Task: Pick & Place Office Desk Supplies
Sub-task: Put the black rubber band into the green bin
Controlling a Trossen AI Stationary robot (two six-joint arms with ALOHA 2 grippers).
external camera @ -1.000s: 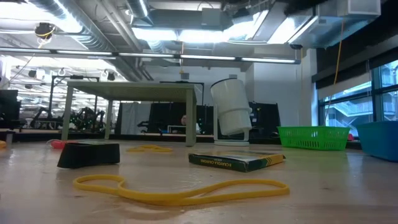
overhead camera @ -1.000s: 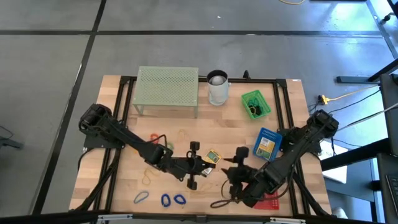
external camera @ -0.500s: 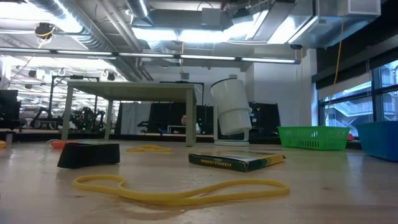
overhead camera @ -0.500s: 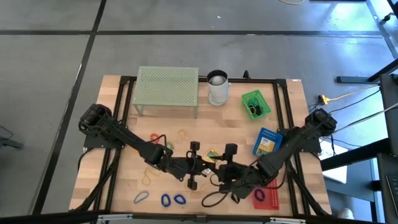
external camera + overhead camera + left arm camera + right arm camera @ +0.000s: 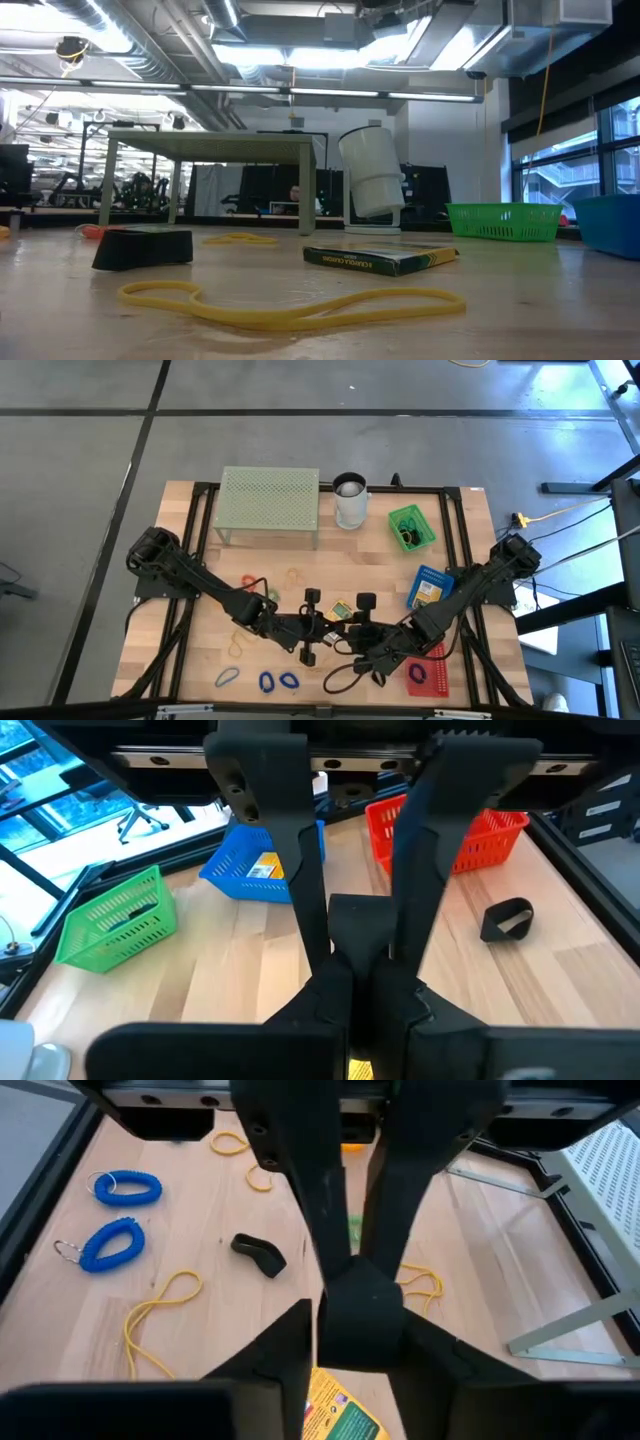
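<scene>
- My left claw (image 5: pixel 360 948) is pressed together on a small black metal binder clip (image 5: pixel 358 912), lifted well above the pale wooden counter (image 5: pixel 250 970) near its middle.
- My right claw (image 5: pixel 358 1285) meets it head-on, and its fingers are still closing on that same clip.
- I judge this a handover from left to right.
- Next, I should confirm the right grip before the left lets go.
- The carry then goes toward the red mesh basket (image 5: pixel 455 825) or the blue one (image 5: pixel 255 870); I can't tell which.
- A yellow card pack (image 5: pixel 340 1415) lies below.
</scene>
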